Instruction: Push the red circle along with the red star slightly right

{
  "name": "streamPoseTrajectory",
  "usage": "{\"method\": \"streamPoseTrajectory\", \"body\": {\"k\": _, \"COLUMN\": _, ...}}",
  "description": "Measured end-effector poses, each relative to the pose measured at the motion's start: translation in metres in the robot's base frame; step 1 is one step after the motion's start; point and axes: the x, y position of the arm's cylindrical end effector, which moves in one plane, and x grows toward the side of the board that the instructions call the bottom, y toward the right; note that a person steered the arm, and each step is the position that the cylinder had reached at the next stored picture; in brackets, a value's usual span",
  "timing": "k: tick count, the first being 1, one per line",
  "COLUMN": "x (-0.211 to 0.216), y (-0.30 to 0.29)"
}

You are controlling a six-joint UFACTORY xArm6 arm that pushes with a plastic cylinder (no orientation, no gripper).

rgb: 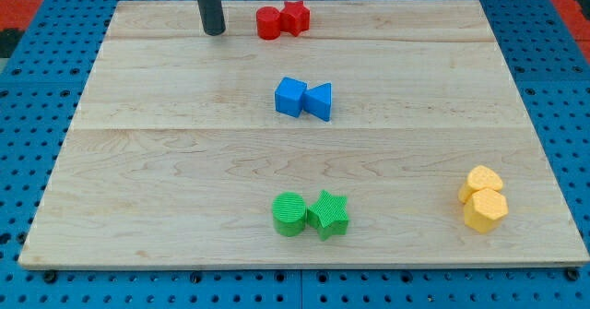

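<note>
Camera view is showing my straight dark rod coming down from the view's top edge, nearly upright, with my tip (214, 32) resting on the pale wooden bench (166, 180) near its far edge. The rod's upper part is being cut off by the frame, so I am seeing nothing of the arm above it. As an end effector it is a plain rod with no jaws, pinching nothing. The small red circle block (268, 23) is sitting a little to the view's right of my tip, apart from it, and the red star block (295, 17) is touching the circle's right side. Farther down the bench, a blue cube (289, 97) and a blue wedge-like block (319, 101) are sitting together; a green cylinder (289, 214) and green star (328, 214) are lying near the bottom. Two yellow blocks (483, 197) are huddling at the right, their exact shapes being hard to make out.
</note>
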Motion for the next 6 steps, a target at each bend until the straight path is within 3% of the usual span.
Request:
{"method": "streamPoseTrajectory", "body": {"k": 2, "x": 0.016, "y": 0.064}}
{"method": "streamPoseTrajectory", "body": {"k": 3, "x": 0.005, "y": 0.023}}
{"method": "streamPoseTrajectory", "body": {"k": 4, "x": -0.033, "y": -0.015}}
{"method": "streamPoseTrajectory", "body": {"k": 5, "x": -0.053, "y": 0.010}}
{"method": "streamPoseTrajectory", "body": {"k": 6, "x": -0.045, "y": 0.028}}
